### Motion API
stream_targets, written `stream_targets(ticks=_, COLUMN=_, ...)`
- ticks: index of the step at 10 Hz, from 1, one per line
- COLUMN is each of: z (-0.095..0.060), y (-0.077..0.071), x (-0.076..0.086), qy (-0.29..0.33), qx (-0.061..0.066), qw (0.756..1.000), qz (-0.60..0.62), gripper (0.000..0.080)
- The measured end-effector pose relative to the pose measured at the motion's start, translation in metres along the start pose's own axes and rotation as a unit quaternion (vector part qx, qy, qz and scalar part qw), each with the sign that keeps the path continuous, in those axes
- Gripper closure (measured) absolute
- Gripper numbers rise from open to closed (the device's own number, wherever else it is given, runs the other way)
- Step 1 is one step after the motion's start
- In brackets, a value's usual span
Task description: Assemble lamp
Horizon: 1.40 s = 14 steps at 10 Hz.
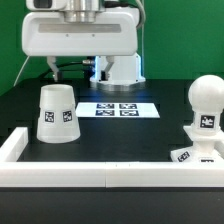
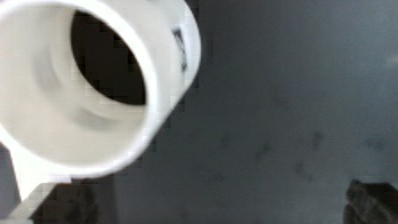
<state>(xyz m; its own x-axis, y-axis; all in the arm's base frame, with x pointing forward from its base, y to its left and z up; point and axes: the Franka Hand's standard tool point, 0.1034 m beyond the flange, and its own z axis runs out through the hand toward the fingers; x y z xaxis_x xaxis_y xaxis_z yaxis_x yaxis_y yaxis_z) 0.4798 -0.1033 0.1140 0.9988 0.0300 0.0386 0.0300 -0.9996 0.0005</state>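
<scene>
Black tabletop under a green backdrop: the shade (image 1: 57,113) stands narrow end up toward the exterior view's left, just inside the white rail (image 1: 100,176), and looks light, stiff and slick-walled, so I'd pinch it across the thin rim. The bulb (image 1: 204,112) stands on the base (image 1: 195,154) at the right, top-heavy looking. The gripper (image 1: 80,70), raised near the shade, is open.

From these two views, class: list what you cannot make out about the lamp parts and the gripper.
- Gripper: fingers only partly shown in the wrist view, but open.
- Base: exterior view, cut off at the right edge.
- Shade: wrist view, blurred and cropped; tags unreadable.
- Bulb: exterior view, tag too small to read.
</scene>
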Motion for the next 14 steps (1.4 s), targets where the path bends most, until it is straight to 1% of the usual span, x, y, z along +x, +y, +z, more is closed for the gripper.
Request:
stream_targets(ticks=2, z=0.005, y=0.004, x=-0.012, qy=0.001, qx=-0.002, qw=1.0, qz=0.004, gripper=0.0101)
stream_targets(ticks=3, z=0.011, y=0.003, x=-0.019, qy=0.0, qx=-0.003, qw=1.0, qz=0.005, gripper=0.0101)
stream_targets(ticks=6, z=0.026, y=0.004, x=-0.024, qy=-0.005, qx=-0.007, qw=1.0, qz=-0.011, gripper=0.0101)
stream_targets(ticks=7, z=0.033, y=0.006, x=-0.026, qy=-0.008, qx=-0.008, qw=1.0, qz=-0.017, gripper=0.0101)
stream_targets(ticks=8, z=0.037, y=0.006, x=-0.027, qy=-0.009, qx=-0.009, qw=1.0, qz=-0.019, gripper=0.0101)
stream_targets(ticks=9, z=0.04, y=0.006, x=-0.028, qy=-0.011, qx=-0.01, qw=1.0, qz=-0.019, gripper=0.0126)
stream_targets(ticks=10, z=0.042, y=0.006, x=-0.029, qy=-0.013, qx=-0.01, qw=1.0, qz=-0.019, gripper=0.0126)
stream_targets(ticks=11, z=0.042, y=0.006, x=-0.029, qy=-0.012, qx=-0.01, qw=1.0, qz=-0.019, gripper=0.0305)
stream_targets(ticks=12, z=0.042, y=0.005, x=-0.029, qy=-0.013, qx=-0.01, qw=1.0, qz=-0.019, gripper=0.0305)
stream_targets(ticks=13, z=0.042, y=0.005, x=-0.029, qy=-0.013, qx=-0.01, qw=1.0, qz=-0.019, gripper=0.0489)
stream_targets(ticks=14, z=0.042, y=0.005, x=-0.029, qy=-0.013, qx=-0.01, qw=1.0, qz=-0.019, gripper=0.0624)
